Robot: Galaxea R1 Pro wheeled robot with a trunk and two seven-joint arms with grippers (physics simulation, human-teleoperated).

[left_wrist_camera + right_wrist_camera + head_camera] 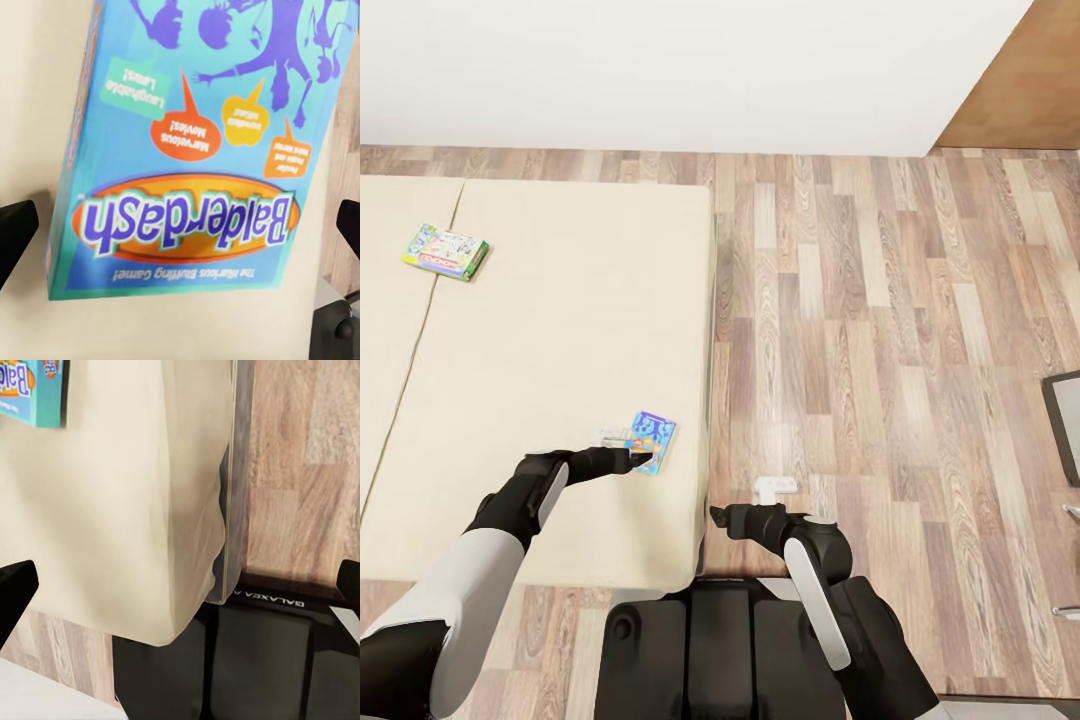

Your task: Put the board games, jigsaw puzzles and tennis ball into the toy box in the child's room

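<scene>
Under our left gripper [180, 225]: Balderdash box [195, 142], long axis running away, between spread fingers.
Right gripper [180, 585]: spread, farther.

Wood-plank floor [880, 330] in mixed brown and grey tones, boards running away from the viewer, covering the right half of the head view. White wall [680, 70] along the far edge, meeting the floor in a straight line. Brown wooden panel [1025, 90] at the far right corner, adjoining the wall. Grey-framed object [1065, 410] cut by the right edge, standing on the floor; its identity cannot be told.
</scene>
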